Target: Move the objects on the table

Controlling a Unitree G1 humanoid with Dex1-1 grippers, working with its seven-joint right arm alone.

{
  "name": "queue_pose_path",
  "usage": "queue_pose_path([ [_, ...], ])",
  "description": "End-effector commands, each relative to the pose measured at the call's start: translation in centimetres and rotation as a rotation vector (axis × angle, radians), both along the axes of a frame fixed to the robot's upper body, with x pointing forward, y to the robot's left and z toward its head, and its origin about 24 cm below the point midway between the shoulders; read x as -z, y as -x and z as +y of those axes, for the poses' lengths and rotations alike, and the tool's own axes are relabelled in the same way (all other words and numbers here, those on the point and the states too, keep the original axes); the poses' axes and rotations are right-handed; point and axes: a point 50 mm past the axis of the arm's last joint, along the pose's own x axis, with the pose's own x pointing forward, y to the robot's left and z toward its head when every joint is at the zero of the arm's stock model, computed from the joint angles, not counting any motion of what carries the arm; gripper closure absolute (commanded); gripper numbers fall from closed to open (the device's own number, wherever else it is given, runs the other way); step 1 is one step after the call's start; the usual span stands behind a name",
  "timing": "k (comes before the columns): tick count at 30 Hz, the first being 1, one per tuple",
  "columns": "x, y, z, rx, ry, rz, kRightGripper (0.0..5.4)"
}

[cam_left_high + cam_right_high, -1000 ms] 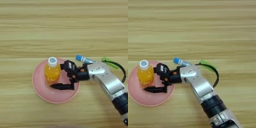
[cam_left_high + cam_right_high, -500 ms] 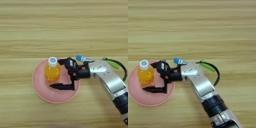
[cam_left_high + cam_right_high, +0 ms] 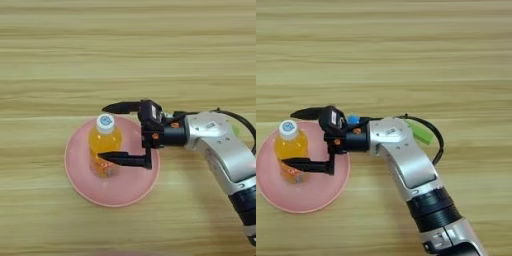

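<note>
A small orange-drink bottle with a white cap stands upright on the left part of a pink plate on the wooden table. My right gripper reaches in from the right and is open, one black finger beyond the cap and the other crossing in front of the bottle's lower body. The bottle stands between the two fingers. Only the tip of the blue glue stick shows, just behind the gripper's wrist off the plate's right rim.
The silver forearm runs from the bottom right up to the plate. A green block lies on the table behind the forearm, whose black cable loops beside it. Bare wood lies all around the plate.
My gripper has risen over the plate, so its open fingers now straddle the bottle. The wrist now covers most of the glue stick. The bottle and plate have stayed put.
</note>
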Motion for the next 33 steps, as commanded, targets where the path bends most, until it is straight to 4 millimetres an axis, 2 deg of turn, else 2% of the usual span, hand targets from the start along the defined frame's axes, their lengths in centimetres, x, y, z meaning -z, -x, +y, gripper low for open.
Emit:
queue_pose_path([
  [1, -3.8, -0.6, 0.0, 0.007, -0.101, -0.145, 0.03],
  [8, -5.8, -0.1, -0.3, -0.012, -0.220, -0.172, 0.03],
  [17, -8.2, 0.1, -1.7, -0.021, -0.397, -0.164, 0.03],
  [22, -8.3, -0.6, -3.3, 0.058, -0.366, -0.181, 0.03],
  [28, -8.8, -1.0, -6.2, 0.162, -0.315, -0.227, 0.03],
  [33, -8.2, -1.2, -8.1, 0.229, -0.234, -0.219, 0.03],
])
